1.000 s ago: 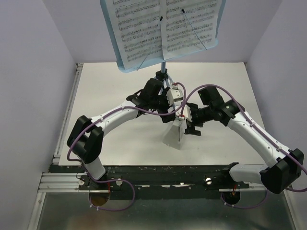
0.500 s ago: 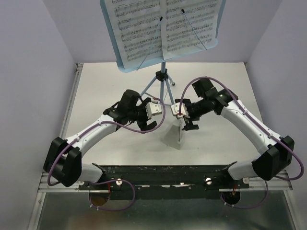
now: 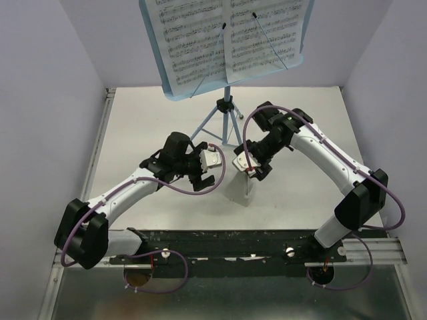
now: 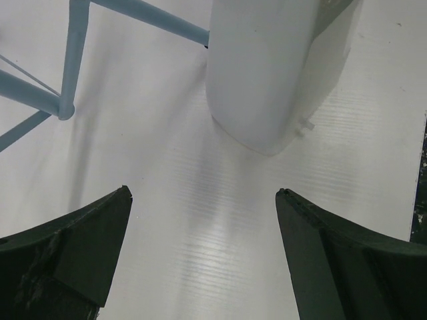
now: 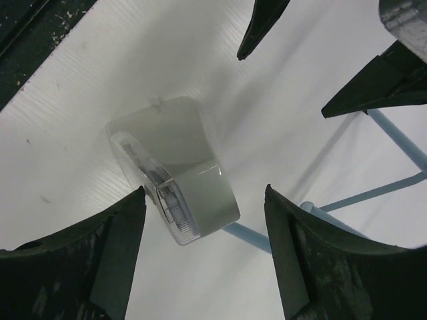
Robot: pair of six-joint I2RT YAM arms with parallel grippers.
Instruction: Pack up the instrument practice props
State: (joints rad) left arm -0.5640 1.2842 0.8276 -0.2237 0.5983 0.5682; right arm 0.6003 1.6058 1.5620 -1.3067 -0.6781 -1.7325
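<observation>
At twelve o'clock of our open, empty left end effector (image 4: pixel 203 192) and right end effector (image 5: pixel 205 192), the music stand (image 3: pixel 227 107) may topple if we clip a leg.

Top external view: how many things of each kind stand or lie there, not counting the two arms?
Light-blue music stand: 1
Sheet-music pages: 2, left page and right page
White metronome: 1
Total: 4
</observation>
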